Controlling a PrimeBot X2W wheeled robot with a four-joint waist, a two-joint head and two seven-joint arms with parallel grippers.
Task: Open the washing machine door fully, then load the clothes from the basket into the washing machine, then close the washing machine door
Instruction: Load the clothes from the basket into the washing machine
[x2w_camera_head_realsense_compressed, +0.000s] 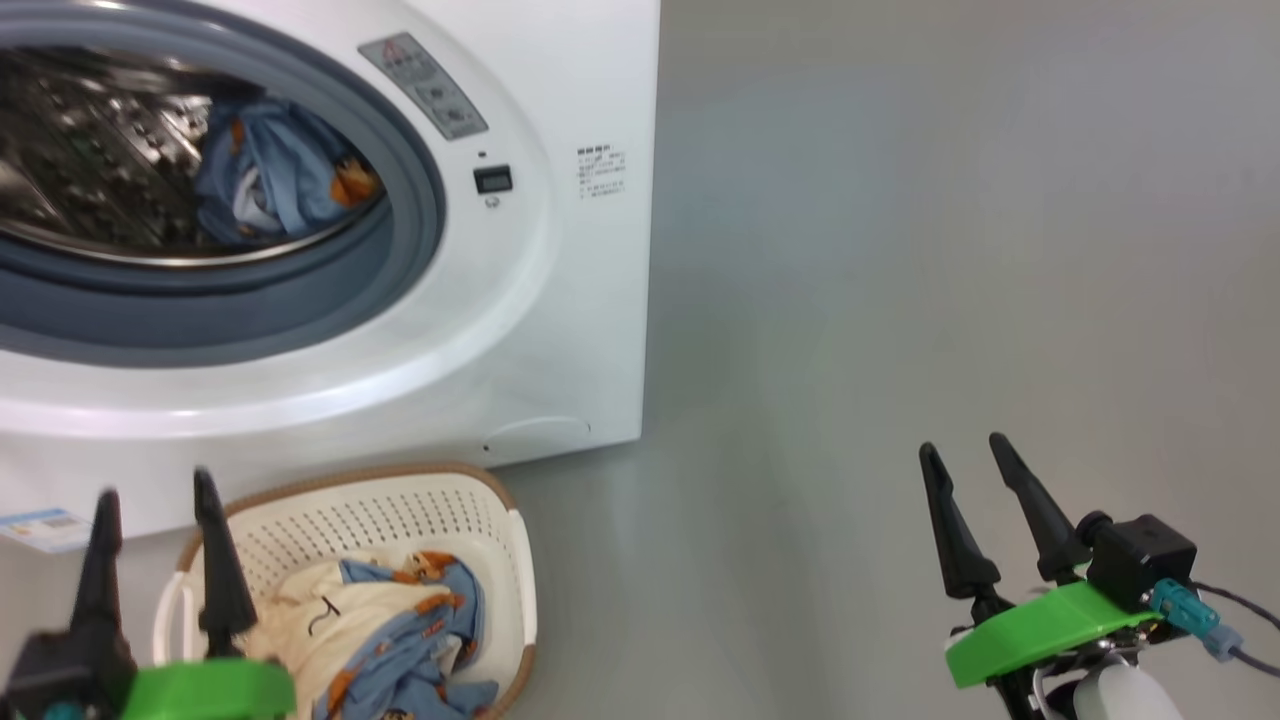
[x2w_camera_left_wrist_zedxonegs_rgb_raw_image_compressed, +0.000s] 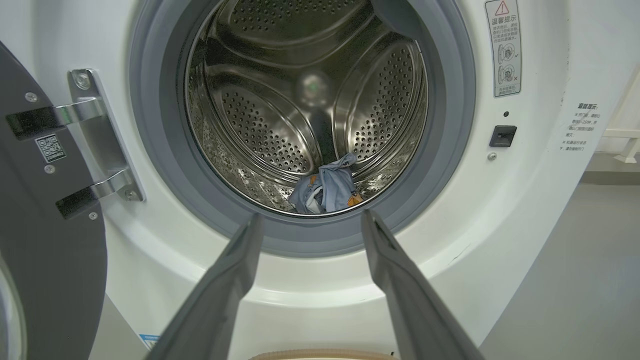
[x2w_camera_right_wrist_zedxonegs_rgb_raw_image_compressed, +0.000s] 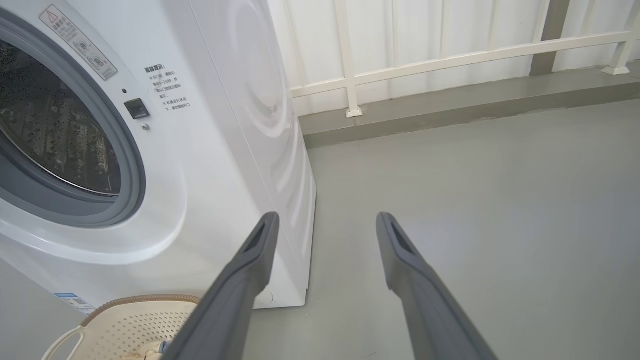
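grey floor (x2w_camera_head_realsense_compressed: 900, 300); basket (x2w_camera_head_realsense_compressed: 400, 510), clothes (x2w_camera_head_realsense_compressed: 400, 620) near spread left tool (x2w_camera_head_realsense_compressed: 155, 487); right tool (x2w_camera_head_realsense_compressed: 961, 445) spread.

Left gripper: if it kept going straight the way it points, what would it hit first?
Most likely the blue garment lying just inside the washing machine: the left gripper aims into its open mouth. It might graze the grey rubber ring below first; depth is unclear.

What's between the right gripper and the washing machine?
Just bare grey floor, seen in the head view, between the right gripper and the washing machine.
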